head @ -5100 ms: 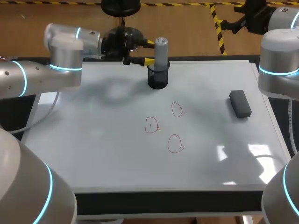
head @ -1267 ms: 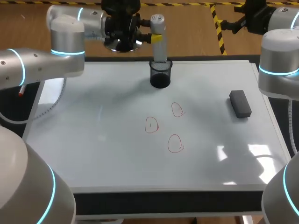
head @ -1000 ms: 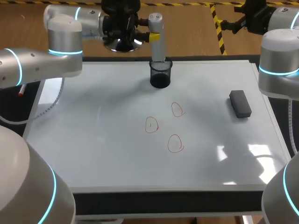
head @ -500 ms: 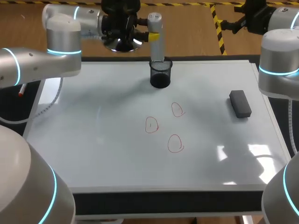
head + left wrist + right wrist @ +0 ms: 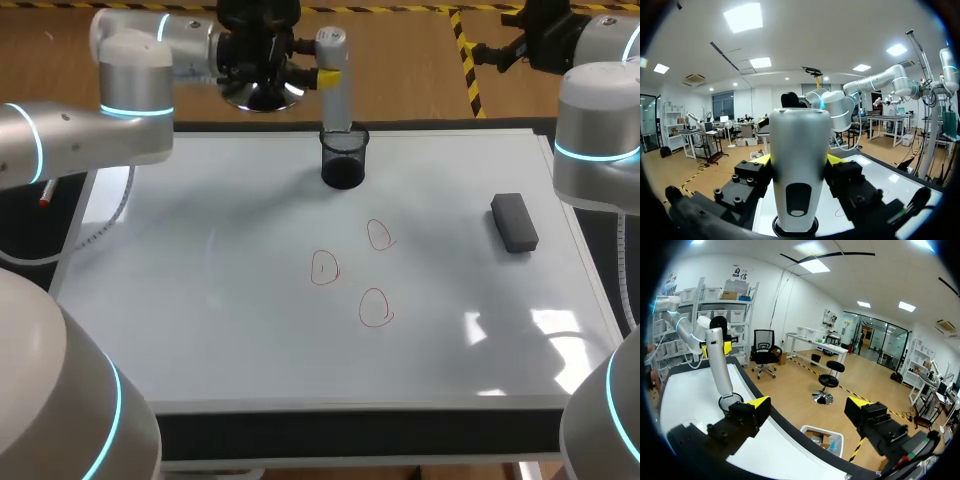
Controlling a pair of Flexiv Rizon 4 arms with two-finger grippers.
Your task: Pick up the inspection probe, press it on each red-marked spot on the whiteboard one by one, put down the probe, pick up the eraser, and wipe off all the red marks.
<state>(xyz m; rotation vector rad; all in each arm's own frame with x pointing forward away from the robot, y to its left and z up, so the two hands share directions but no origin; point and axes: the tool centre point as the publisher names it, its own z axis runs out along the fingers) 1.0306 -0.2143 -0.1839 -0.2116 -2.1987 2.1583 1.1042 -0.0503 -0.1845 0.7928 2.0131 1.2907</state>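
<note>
Grey inspection probe (image 5: 335,85) upright at the far middle of the whiteboard (image 5: 200,300), clamped from both sides by the left gripper (image 5: 799,159), lower end at the mouth of a black cup (image 5: 343,165). Nearer, around the board's middle, three red marks (image 5: 375,308) drawn as rings. Dark eraser (image 5: 514,222) flat on the right side. Right gripper (image 5: 808,403) spread wide, holding nothing, off past the far right corner.

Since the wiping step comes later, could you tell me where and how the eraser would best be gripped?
Probably across its two long sides, near the middle, coming straight down from above. The eraser is a dark oblong block lying flat on the whiteboard, with bare board along both long sides for the fingers. The open right gripper is the nearer.
</note>
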